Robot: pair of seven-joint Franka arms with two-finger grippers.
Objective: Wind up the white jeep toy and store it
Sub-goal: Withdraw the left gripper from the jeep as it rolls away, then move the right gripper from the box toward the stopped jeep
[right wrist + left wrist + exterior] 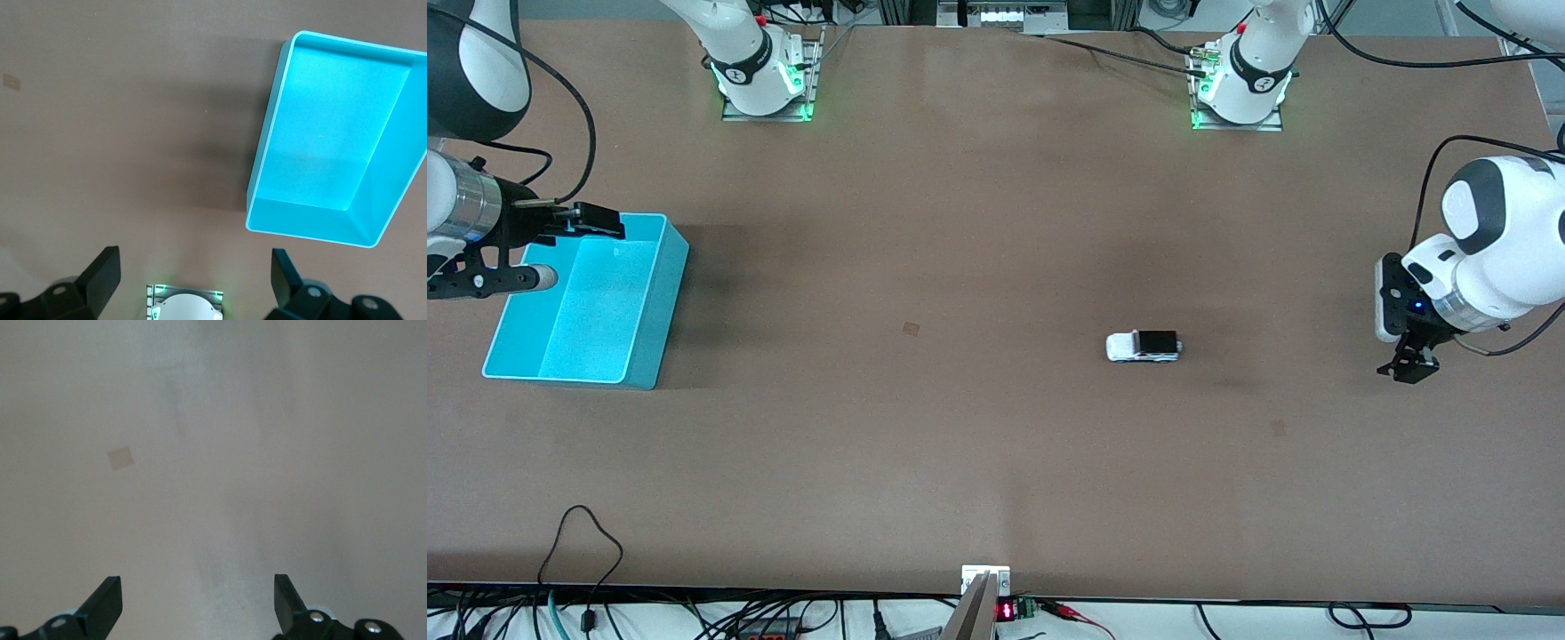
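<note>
The white jeep toy (1144,346) sits alone on the brown table (996,462), toward the left arm's end (nothing touches it). The left gripper (1408,367) hangs nearby, jaws spread. At the right arm's end, the right gripper (596,222), also spread, hovers over 1 cyan bin (654,311).

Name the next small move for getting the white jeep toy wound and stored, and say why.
Probably bring the left gripper over the white jeep toy. The toy sits alone on the table toward that arm's end, ungrasped; both grippers are open. The right gripper hangs over the cyan bin.
</note>
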